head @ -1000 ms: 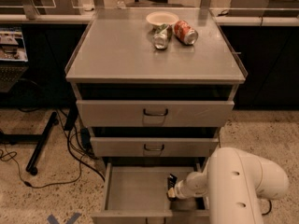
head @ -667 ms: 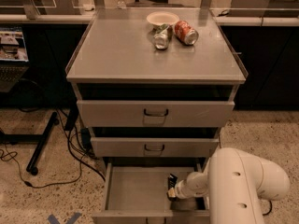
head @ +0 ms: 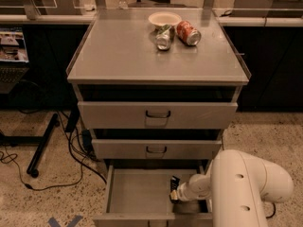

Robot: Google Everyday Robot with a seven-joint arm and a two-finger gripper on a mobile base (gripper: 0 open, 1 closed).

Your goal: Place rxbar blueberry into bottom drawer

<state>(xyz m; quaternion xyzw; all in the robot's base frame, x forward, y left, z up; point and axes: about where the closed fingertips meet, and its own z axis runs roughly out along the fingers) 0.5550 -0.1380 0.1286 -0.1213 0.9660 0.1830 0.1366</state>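
Note:
The bottom drawer (head: 137, 193) of the grey cabinet is pulled open at the foot of the view. My gripper (head: 174, 192) reaches into its right part from the white arm (head: 246, 188) at the lower right. A small dark object (head: 174, 181), which looks like the rxbar blueberry, stands at the fingertips inside the drawer.
On the cabinet top (head: 118, 51) stand a white bowl (head: 164, 19), a lying green-silver can (head: 164, 37) and a lying red can (head: 188, 32). The two upper drawers (head: 157, 114) are closed. Cables and a stand leg (head: 42, 145) lie on the floor at left.

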